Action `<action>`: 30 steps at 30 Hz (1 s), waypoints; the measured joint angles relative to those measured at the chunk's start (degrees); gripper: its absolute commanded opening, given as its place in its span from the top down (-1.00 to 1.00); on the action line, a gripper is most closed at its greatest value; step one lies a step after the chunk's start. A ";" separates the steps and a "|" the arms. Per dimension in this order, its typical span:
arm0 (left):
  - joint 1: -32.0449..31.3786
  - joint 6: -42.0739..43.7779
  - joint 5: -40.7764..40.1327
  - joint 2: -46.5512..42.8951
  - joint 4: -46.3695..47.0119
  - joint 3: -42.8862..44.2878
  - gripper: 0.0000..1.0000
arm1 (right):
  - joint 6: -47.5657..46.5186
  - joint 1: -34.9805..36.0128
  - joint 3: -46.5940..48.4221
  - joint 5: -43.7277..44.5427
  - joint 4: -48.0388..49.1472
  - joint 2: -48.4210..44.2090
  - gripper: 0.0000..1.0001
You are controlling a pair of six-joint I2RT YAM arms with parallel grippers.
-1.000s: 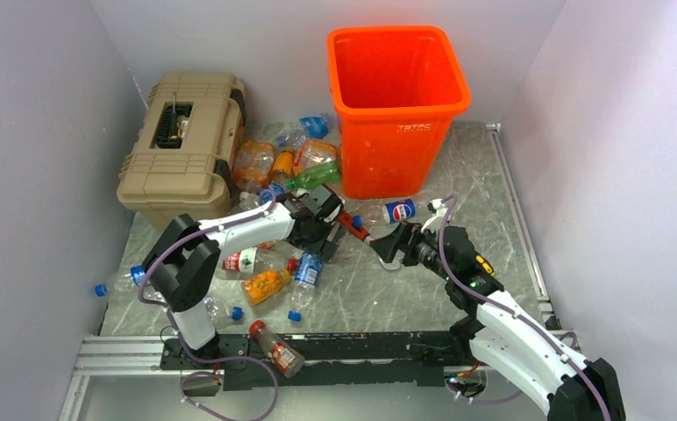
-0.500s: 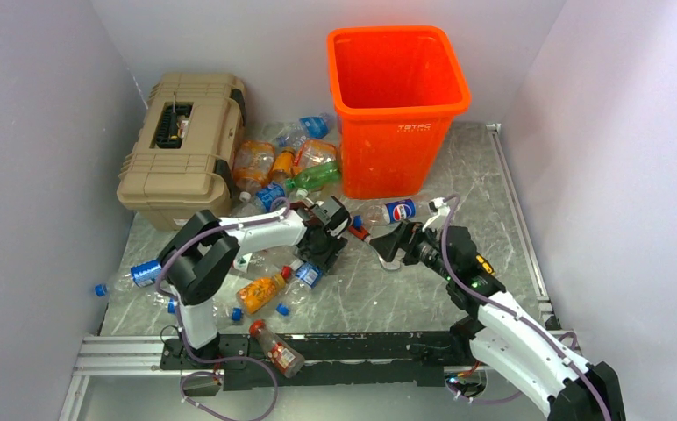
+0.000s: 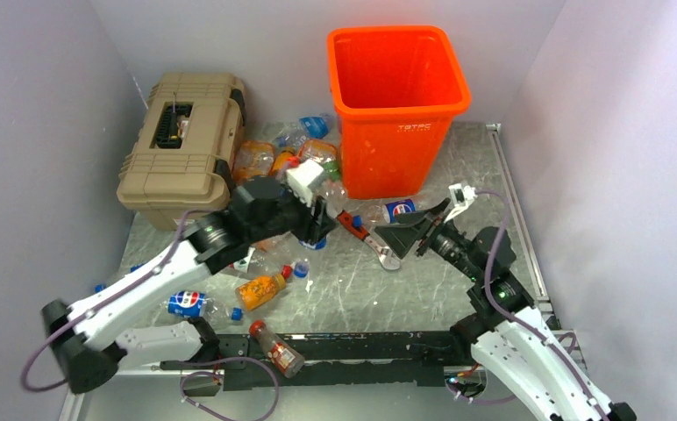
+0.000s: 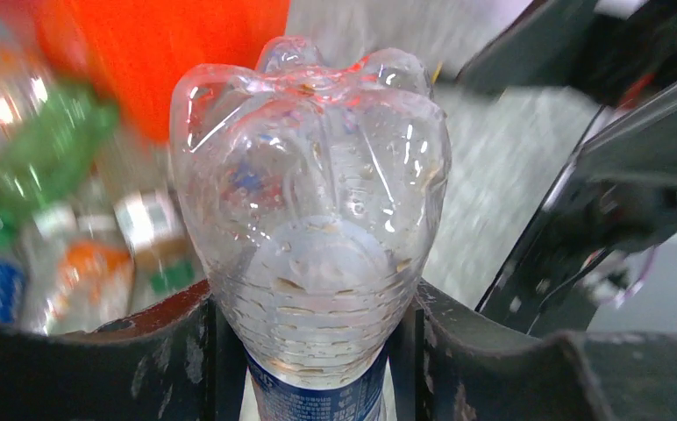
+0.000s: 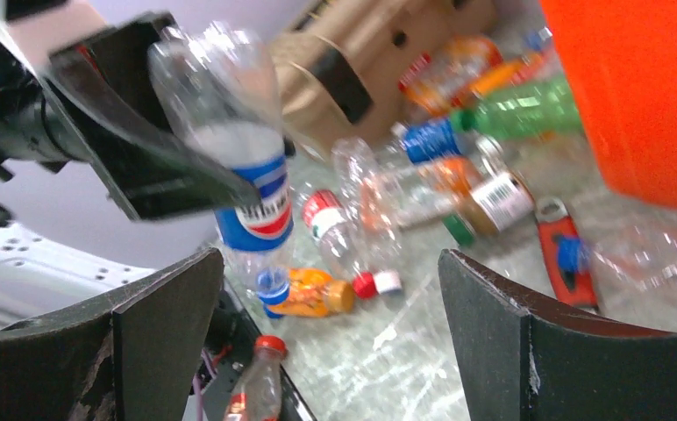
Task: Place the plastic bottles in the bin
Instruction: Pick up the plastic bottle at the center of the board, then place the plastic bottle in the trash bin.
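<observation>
one pepsi-label bottle [image 5: 230, 140] in left gripper [image 4: 317, 351]

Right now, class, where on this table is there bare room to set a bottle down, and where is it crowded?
Bare tabletop lies right of the orange bin, and between the red-handled wrench and the front rail. Bottles crowd the gap between toolbox and bin.

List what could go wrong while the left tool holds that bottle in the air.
1. The left tool pinches the clear bottle near its label, most of it sticking out; it may slip or pivot.
2. The open right tool hangs close by; a swing toward the bin could clip it.
3. The bin stands tall; a low carry may strike its wall.
</observation>
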 measured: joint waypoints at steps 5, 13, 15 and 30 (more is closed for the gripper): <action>0.83 -1.77 2.23 -9.60 13.44 -0.13 0.07 | 0.37 0.04 0.46 -4.90 6.54 -1.22 -0.96; 2.27 -17.20 6.23 -12.04 39.12 -12.22 0.08 | 0.39 6.56 -0.42 -7.78 14.49 3.30 -0.96; 2.71 -20.83 6.97 -11.82 42.56 -14.19 0.10 | -1.68 11.50 0.50 -7.21 14.27 4.83 -0.96; 3.63 -33.11 9.66 -15.93 55.95 -16.31 0.17 | -13.31 30.82 6.32 10.69 11.91 10.95 -0.83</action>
